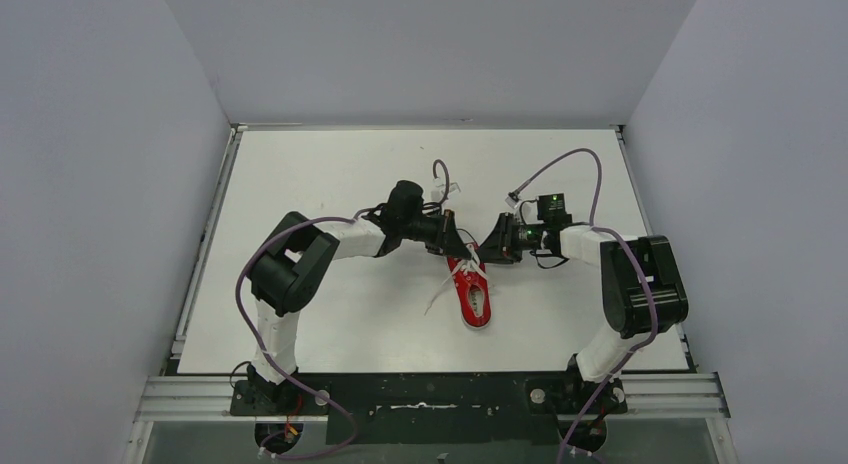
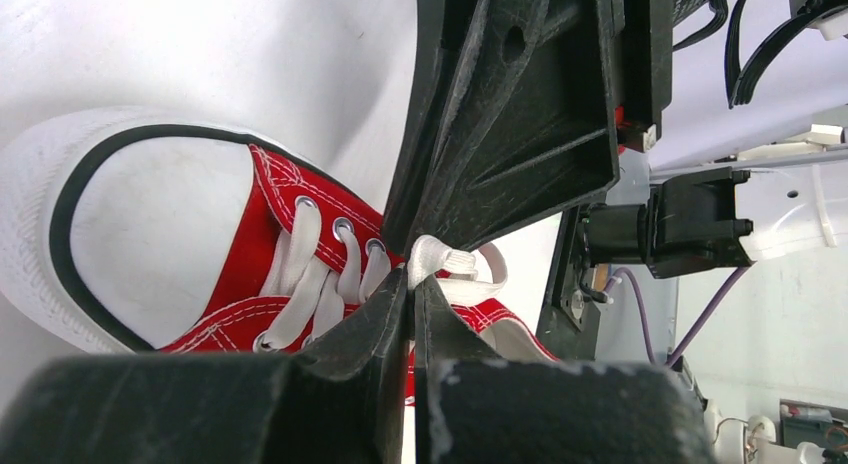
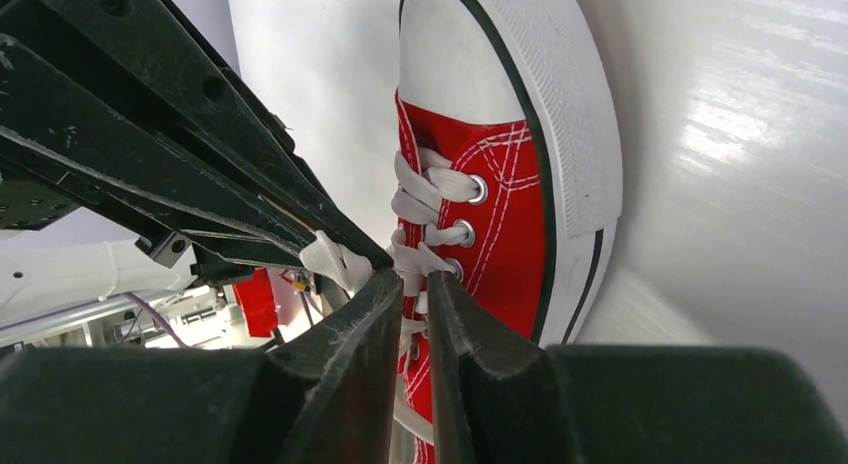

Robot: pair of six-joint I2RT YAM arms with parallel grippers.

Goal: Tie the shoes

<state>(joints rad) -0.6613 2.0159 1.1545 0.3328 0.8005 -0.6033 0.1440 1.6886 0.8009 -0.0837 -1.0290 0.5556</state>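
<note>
Sneaker (image 1: 476,302) at mid-table (image 1: 300,184), both grippers at its laced far end.

Lies sole down, lengthwise far to near, opening toward the near end, toe cap under the grippers. Trails one loose lace end (image 1: 436,302) to the left on the table. Left gripper (image 2: 412,284): reaches in from the left, fingers together, clamped on a white lace (image 2: 445,262) just above the eyelets. Right gripper (image 3: 412,279): reaches in from the right, tips just beside the left tips, fingers nearly together with a narrow gap, a lace strand in that gap; cannot tell whether clamped on it.
</note>
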